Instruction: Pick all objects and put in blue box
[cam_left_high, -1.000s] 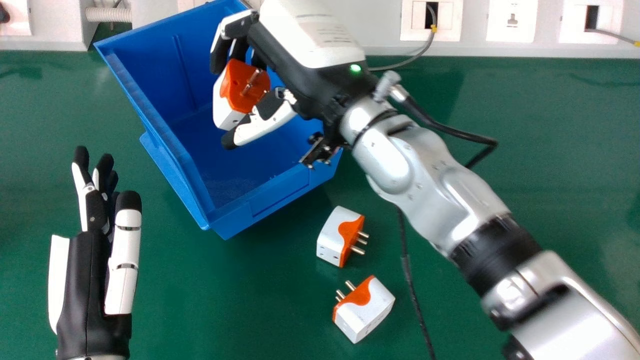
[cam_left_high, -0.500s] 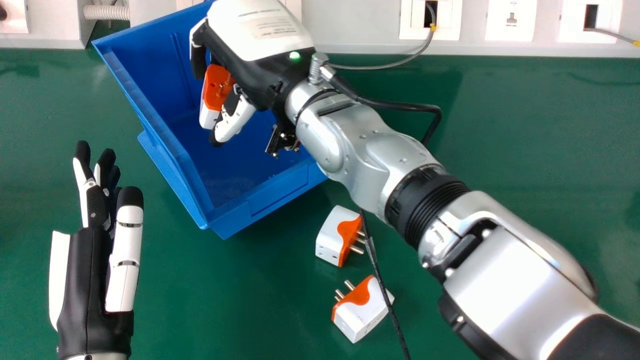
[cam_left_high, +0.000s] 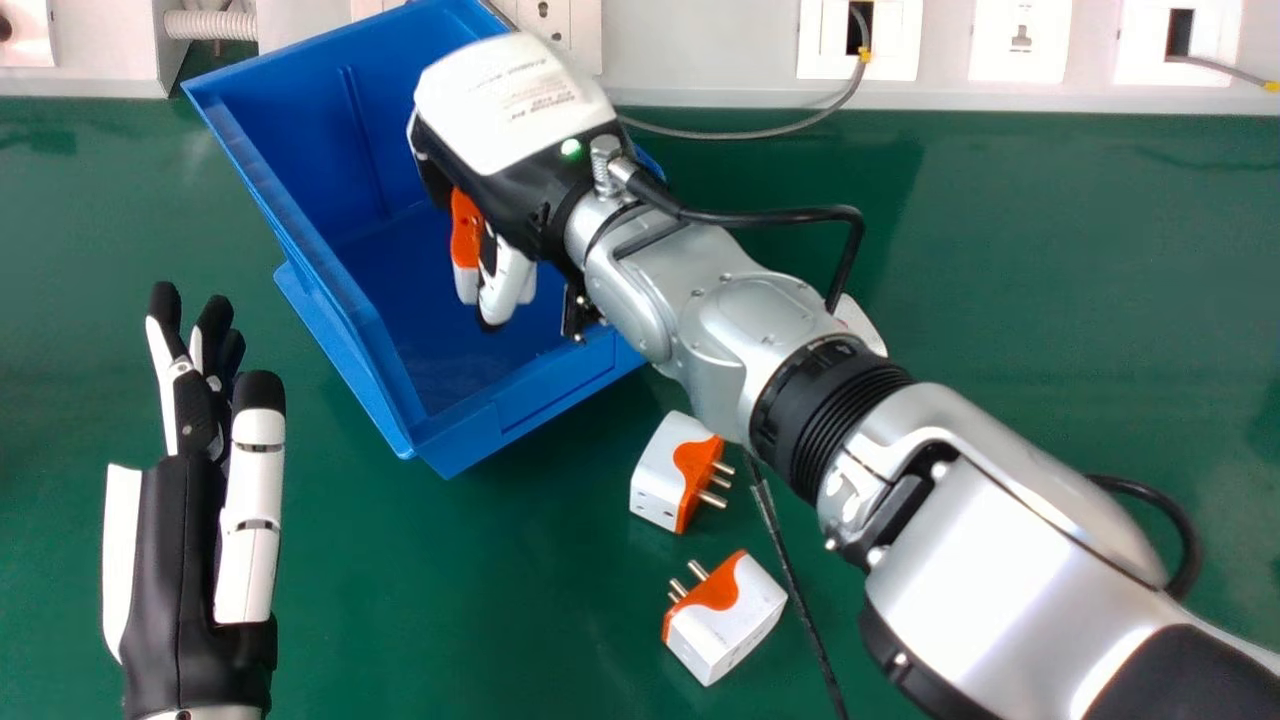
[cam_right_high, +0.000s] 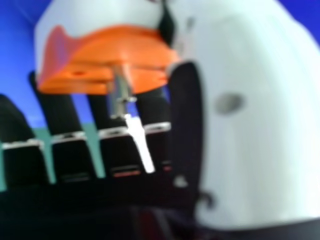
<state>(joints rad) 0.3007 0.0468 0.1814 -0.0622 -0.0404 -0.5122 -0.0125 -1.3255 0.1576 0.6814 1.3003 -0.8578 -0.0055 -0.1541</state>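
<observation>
Clamping plug adapter (cam_left_high: 466, 232) in right hand (cam_left_high: 510, 185) — probably light, stiff, slightly slick — best pinched by white casing (cam_right_high: 105, 14), off pins (cam_right_high: 119, 92).

The green bench (cam_left_high: 1060, 250) is being occupied toward its far side by a blue box (cam_left_high: 500, 425), set at a slant. Just nearer, one white-and-orange plug adapter (cam_left_high: 665, 480) is being supported with its pins turned right, and another adapter (cam_left_high: 735, 620) with its pins turned away. Something white (cam_left_high: 862, 325) is being mostly hidden by the silver arm (cam_left_high: 780, 320).
</observation>
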